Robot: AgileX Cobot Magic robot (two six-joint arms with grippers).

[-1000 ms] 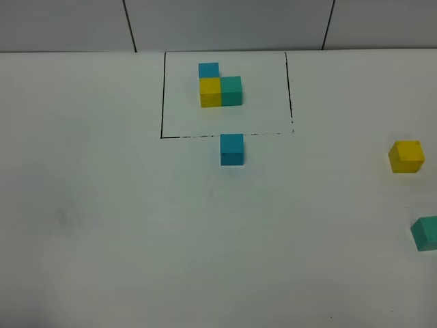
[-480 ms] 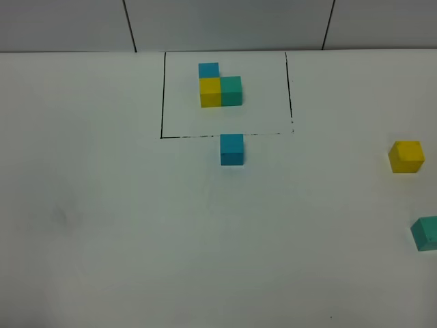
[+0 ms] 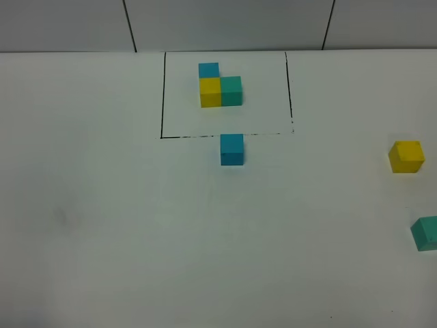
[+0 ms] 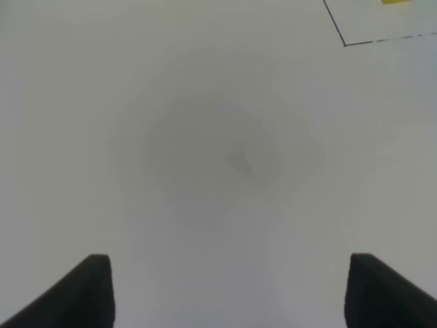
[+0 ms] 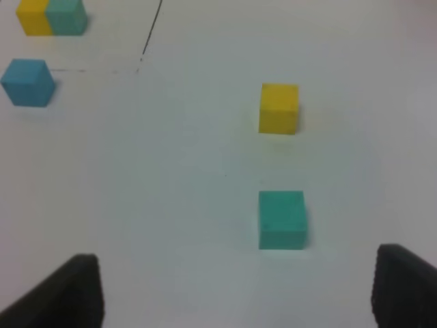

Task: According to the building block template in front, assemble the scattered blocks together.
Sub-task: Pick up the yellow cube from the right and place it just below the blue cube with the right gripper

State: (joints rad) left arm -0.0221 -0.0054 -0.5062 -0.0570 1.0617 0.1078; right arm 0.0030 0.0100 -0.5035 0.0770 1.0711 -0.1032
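The building block template (image 3: pixel 220 87) is a blue, yellow and teal trio inside a black rectangle at the table's far middle. Of the scattered blocks, the blue cube (image 3: pixel 231 149) sits just outside the rectangle's near line. The yellow cube (image 3: pixel 406 156) and teal cube (image 3: pixel 426 233) lie far right. Neither gripper shows in the high view. My right gripper (image 5: pixel 235 294) is open above the table, with the teal cube (image 5: pixel 281 219) just ahead of it and the yellow cube (image 5: pixel 278 107) beyond. My left gripper (image 4: pixel 229 301) is open over bare table.
The white table (image 3: pixel 136 225) stretches wide around the cubes. A corner of the black rectangle line (image 4: pixel 345 44) shows in the left wrist view. A grey panelled wall (image 3: pixel 225 24) runs behind the table's far edge.
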